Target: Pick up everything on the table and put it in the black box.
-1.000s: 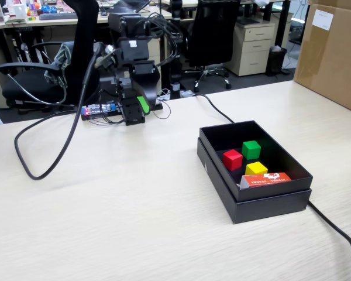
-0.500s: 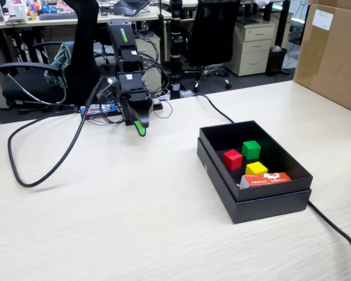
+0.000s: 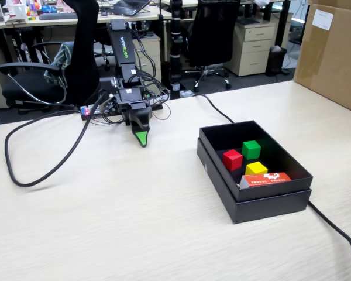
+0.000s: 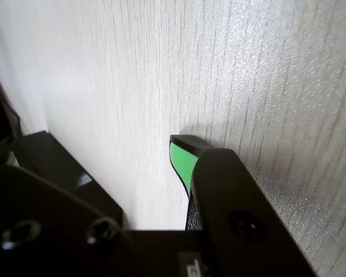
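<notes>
Black and open-topped, the box (image 3: 219, 170) sits on the pale wood-grain table (image 3: 105, 222) toward the right of the fixed view, and inside it we see a red cube (image 3: 232, 159), a green cube (image 3: 251, 149), a yellow cube (image 3: 256, 168) and an orange carton (image 3: 268, 179) lying against the near wall. Well apart to its left, the arm (image 3: 124, 70) is folded low over its base with the gripper (image 3: 141, 139) pointing down, its green-padded tip just above or on the tabletop. In the wrist view we see the gripper (image 4: 181, 151) as two green-faced jaws over bare wood, the second at the left edge, so we can tell it stands wide open.
</notes>
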